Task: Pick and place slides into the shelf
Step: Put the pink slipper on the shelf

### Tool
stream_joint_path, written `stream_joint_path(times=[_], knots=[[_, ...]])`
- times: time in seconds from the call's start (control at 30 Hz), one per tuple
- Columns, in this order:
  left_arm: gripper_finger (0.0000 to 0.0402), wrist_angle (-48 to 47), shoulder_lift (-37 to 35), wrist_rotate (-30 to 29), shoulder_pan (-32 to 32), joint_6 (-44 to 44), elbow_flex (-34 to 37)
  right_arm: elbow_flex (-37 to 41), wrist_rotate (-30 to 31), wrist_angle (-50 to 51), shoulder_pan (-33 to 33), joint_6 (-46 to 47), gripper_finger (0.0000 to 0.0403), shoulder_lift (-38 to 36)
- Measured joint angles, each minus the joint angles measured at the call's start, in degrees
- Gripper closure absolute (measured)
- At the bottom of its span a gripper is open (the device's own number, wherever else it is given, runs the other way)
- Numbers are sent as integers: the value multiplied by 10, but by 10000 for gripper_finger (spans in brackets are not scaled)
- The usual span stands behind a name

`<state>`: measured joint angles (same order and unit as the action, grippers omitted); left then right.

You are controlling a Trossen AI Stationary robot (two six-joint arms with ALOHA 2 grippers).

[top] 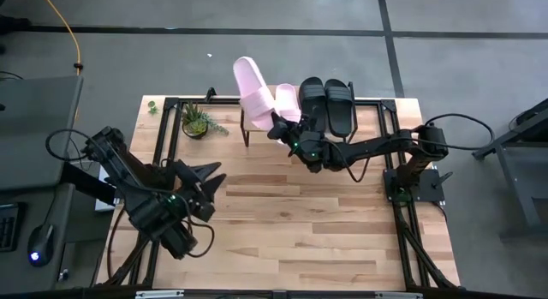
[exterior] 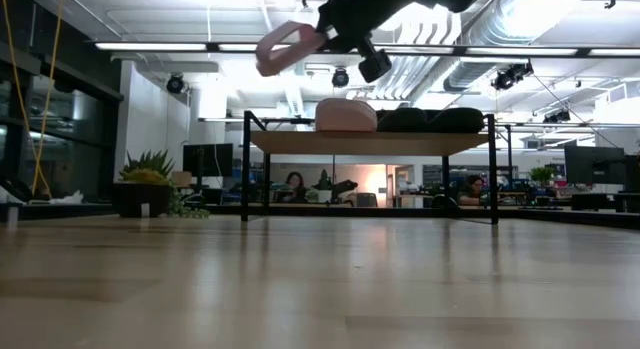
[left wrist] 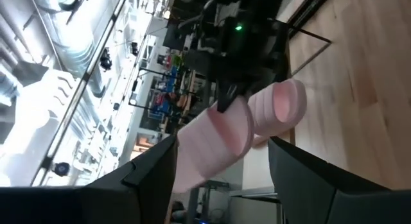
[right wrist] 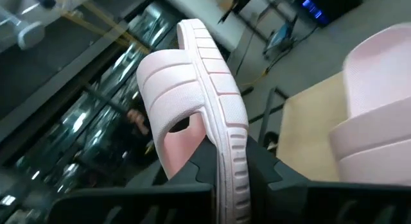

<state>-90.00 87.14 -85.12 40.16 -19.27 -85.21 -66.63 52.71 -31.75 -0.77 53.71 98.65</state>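
Observation:
One pale pink slide [top: 251, 85] is in the air above the shelf's left end, in my right gripper [top: 278, 128], which is shut on it. In the low view this slide [exterior: 285, 44] hangs high over the shelf [exterior: 370, 142]. The second pink slide [top: 288, 102] and two black slides [top: 311, 98] [top: 339, 104] lie side by side, soles down, on the shelf's plank top [right wrist: 308, 115]. My left gripper [top: 205, 175] waits open over the table's left half, pointing toward the shelf. My right gripper [right wrist: 228, 166] pinches the pink slide's toe end, by the strap [right wrist: 170, 76], one finger on the footbed side and one on the underside. It comes from the table's right, slanting toward the far edge. The slide is lifted clear, tilted with its footbed up, heel end pointing away.
A small potted plant [top: 195, 123] stands on the table left of the shelf. The wooden tabletop [top: 282, 230] in front of the shelf is open between the two arms. Black frame rails [top: 402, 222] run along the table's sides.

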Motion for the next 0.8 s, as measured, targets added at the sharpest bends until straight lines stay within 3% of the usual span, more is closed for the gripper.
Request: stream_joint_path(times=[0.2, 0.4, 0.57, 0.8], knots=[[177, 0, -35, 1, 0, -5, 0, 0, 92, -27, -18, -2, 393, 0], [177, 0, -50, 18, 0, 4, 0, -7, 118, -38, -20, 3, 393, 20], [177, 0, -51, 16, 0, 35, 0, -63, 123, -61, -20, 5, 393, 84], [177, 0, -57, 5, 0, 36, 0, -170, 159, -57, -21, -82, 393, 155]])
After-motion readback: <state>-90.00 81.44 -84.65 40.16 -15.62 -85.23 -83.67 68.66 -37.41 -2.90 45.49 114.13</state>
